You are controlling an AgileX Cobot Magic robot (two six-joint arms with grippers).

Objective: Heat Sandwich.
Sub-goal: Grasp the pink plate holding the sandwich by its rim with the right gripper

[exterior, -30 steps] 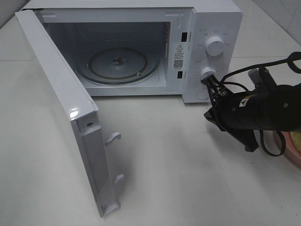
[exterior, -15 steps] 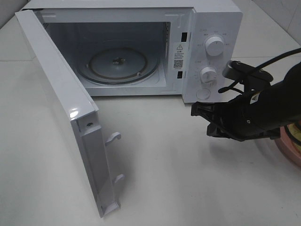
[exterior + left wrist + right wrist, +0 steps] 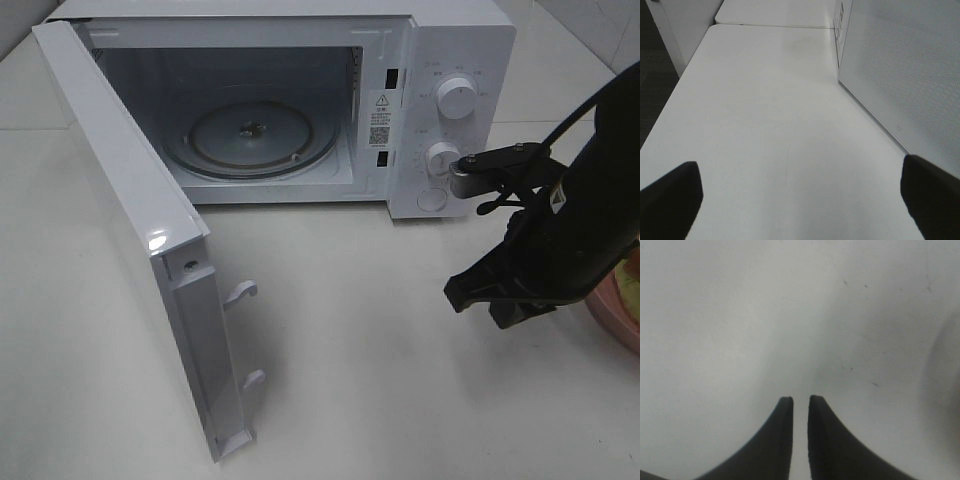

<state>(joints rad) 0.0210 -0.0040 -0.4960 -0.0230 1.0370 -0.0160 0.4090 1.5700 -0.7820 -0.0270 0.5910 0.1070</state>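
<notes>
At the right edge of the exterior view a sliver of the sandwich (image 3: 632, 280) shows on a pink plate (image 3: 615, 318), mostly hidden behind my right arm. The white microwave (image 3: 455, 45) stands at the back with its door (image 3: 130, 220) swung wide open and the glass turntable (image 3: 250, 135) bare. My right gripper (image 3: 476, 304) hangs over the table in front of the microwave's knobs, pointing down. Its fingers (image 3: 782, 440) stand a narrow slit apart with nothing between them. My left gripper (image 3: 800, 200) is wide open and holds nothing, low over the table beside the microwave door (image 3: 900, 70).
Two round knobs (image 3: 457, 98) and a button sit on the microwave's right panel. The open door juts far toward the front left. White tabletop (image 3: 380, 400) lies between the door and the plate. A table edge (image 3: 675, 100) runs along one side in the left wrist view.
My right arm has pulled away from the lower knob, swung toward the front and tipped downward. Its fingers have parted slightly. The left gripper shows no change.
</notes>
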